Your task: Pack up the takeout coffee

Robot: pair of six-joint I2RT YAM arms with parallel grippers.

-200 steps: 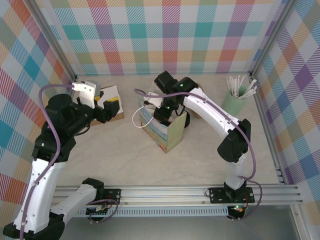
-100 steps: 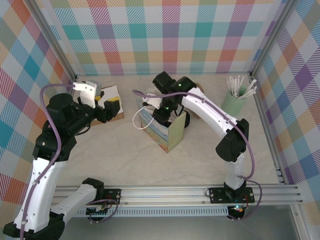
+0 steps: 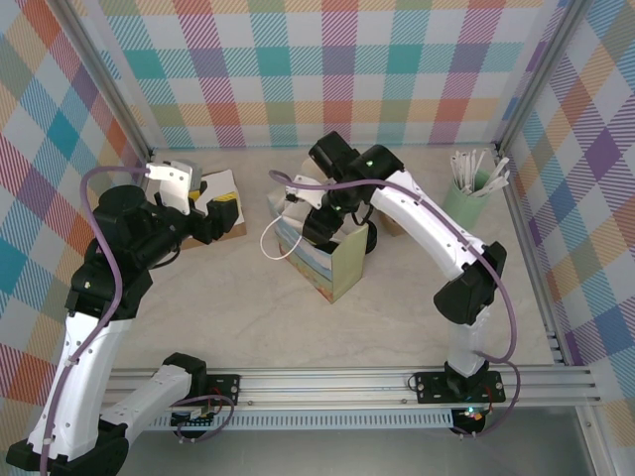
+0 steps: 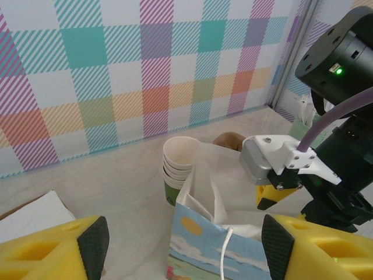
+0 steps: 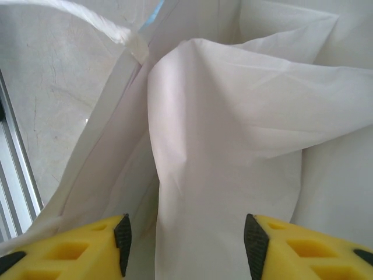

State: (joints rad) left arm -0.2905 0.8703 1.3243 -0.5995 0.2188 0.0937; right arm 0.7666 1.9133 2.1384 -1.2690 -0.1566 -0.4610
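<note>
The takeout coffee is partly hidden from me. A paper bag (image 3: 327, 263) printed with sky and a sun stands open mid-table. My right gripper (image 3: 319, 226) hangs over its mouth, also seen as the right gripper (image 4: 273, 195) from the left side. Looking down, my right gripper (image 5: 187, 245) is open, with only the bag's white creased lining (image 5: 233, 116) below its fingers. To the left, my left gripper (image 3: 220, 218) stays off the bag. From the wrist, my left gripper (image 4: 185, 251) is open and empty, facing the bag (image 4: 204, 245).
A stack of nested cups (image 4: 179, 166) stands just behind the bag. A mint-green pot of white sticks (image 3: 466, 193) sits at the back right. A white box (image 3: 220, 186) lies by my left gripper. The takeout coffee's dark round lid (image 3: 363, 238) sits against the bag's right side.
My right gripper has gone from shut to open over the bag's mouth, and its arm has shifted slightly. The left arm has not moved.
</note>
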